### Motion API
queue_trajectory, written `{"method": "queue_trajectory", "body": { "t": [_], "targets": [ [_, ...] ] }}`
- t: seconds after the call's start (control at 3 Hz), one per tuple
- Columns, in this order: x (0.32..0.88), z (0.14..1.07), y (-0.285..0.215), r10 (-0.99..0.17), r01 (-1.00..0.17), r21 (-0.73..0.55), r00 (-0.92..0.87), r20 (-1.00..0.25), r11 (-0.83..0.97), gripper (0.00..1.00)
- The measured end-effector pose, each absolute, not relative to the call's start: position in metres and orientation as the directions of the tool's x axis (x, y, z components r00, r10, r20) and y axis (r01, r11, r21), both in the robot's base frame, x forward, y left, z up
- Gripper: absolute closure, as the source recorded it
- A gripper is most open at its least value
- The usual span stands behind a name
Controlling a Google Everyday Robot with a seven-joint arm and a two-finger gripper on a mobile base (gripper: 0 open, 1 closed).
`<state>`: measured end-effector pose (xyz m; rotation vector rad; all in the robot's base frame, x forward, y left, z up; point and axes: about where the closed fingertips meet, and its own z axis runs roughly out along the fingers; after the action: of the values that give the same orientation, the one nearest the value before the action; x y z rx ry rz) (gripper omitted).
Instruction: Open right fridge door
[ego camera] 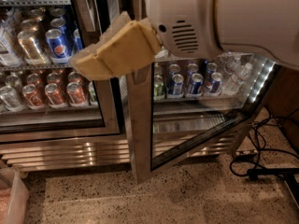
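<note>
Gripper (91, 64) sits up at 10 o'clock from frame ctr, tan fingers (121, 48) wide open, nothing pinched. It pokes out of the big white arm (233, 17), which fills 12 to 2 o'clock. Right fridge door (139, 139) stands swung out toward the camera: its steel upright drops from just under the gripper to 6 o'clock, and the bottom rail w/ black edging runs diagonally up to 4 o'clock. Can't tell if the gripper touches the frame. Thru the glass at 3 o'clock, a shelf of cans (194, 83), lit strip beside them. At 9 o'clock the left door (110, 120) is closed, w/ a Pepsi can (58, 43) and red cans (56, 92) behind it. Black cables (261, 157) on the speckled floor (140, 199) at 4 o'clock. Plastic bin (11, 199) at 8 o'clock.
</note>
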<state>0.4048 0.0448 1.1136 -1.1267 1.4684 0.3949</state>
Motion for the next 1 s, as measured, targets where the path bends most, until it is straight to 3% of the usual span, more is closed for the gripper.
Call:
{"method": "queue_trajectory", "body": {
  "t": [0.67, 1.0],
  "targets": [
    [0.4048, 1.1136, 0.0448, -0.410, -0.806, -0.352, 0.150, -0.900, 0.476, 0.00],
    [0.4048, 1.1136, 0.0448, -0.410, -0.806, -0.352, 0.150, -0.900, 0.476, 0.17]
  ]
}}
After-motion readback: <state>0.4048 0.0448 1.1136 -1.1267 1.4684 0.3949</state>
